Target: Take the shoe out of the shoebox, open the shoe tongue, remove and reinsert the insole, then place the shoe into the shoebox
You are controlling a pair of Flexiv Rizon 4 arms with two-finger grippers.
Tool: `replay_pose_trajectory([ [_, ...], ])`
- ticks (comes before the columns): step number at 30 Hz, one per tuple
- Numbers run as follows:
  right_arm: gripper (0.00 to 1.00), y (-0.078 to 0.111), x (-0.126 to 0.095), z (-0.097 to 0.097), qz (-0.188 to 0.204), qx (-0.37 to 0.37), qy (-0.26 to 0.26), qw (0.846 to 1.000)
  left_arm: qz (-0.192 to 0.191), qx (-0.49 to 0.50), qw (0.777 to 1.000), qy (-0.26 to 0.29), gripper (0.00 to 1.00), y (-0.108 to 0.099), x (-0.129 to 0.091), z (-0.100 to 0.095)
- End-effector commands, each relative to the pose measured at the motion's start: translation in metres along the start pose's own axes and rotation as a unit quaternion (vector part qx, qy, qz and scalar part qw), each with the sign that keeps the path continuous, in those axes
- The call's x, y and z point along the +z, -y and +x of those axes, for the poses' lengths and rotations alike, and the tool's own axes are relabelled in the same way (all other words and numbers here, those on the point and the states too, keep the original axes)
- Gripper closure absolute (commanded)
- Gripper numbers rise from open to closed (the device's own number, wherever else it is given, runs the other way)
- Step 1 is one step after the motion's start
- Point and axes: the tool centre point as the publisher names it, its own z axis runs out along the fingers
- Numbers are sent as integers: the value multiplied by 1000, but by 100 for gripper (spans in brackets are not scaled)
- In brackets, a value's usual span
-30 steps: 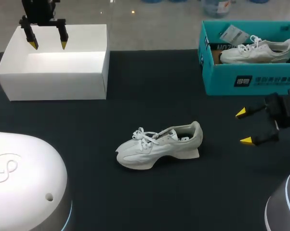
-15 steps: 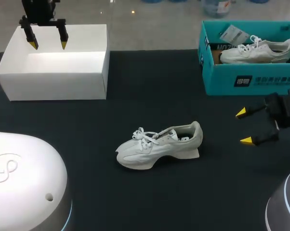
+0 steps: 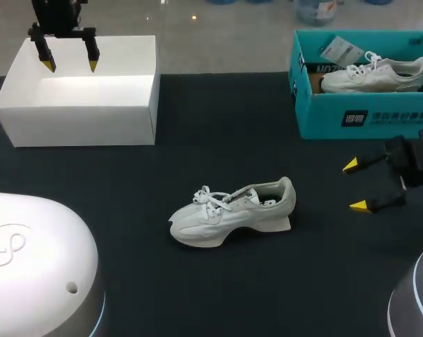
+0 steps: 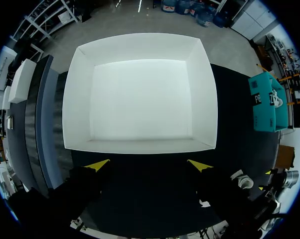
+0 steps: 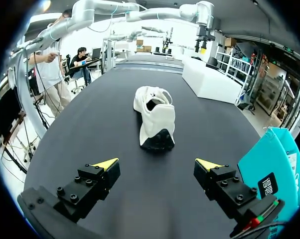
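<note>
A white shoe (image 3: 229, 212) lies on its sole in the middle of the black table, toe to the left, laces tied, heel toward my right gripper. In the right wrist view the shoe (image 5: 153, 118) sits straight ahead of the right gripper (image 5: 157, 164), apart from it. The right gripper (image 3: 355, 185) is open and empty at the table's right side. An empty white shoebox (image 3: 81, 91) stands at the back left. My left gripper (image 3: 70, 65) hangs open above it, and in its wrist view the white shoebox (image 4: 140, 94) fills the space under the left gripper (image 4: 147, 165).
A teal shoebox (image 3: 362, 109) at the back right holds another white shoe (image 3: 373, 74) and a paper tag. The teal shoebox's corner (image 5: 272, 174) shows beside my right gripper. White rounded robot bases (image 3: 36, 267) stand at the near corners.
</note>
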Motion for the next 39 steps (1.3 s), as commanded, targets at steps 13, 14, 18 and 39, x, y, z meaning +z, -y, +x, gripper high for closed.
replay_pose_trajectory([
  [13, 0, 1, 50, -10, 11, -10, -18, 1000, 0, 0, 1000, 0, 0, 0, 0, 0],
  [14, 0, -1, 55, -13, 7, -13, -23, 1000, 0, 0, 1000, 0, 0, 0, 0, 0],
  [18, 0, -4, 70, -19, 8, -21, -38, 999, 0, 0, 1000, 0, 0, 0, 0, 0],
  [39, 0, -15, 120, -26, -14, -20, -76, 997, 0, 0, 1000, 0, 0, 0, 0, 0],
])
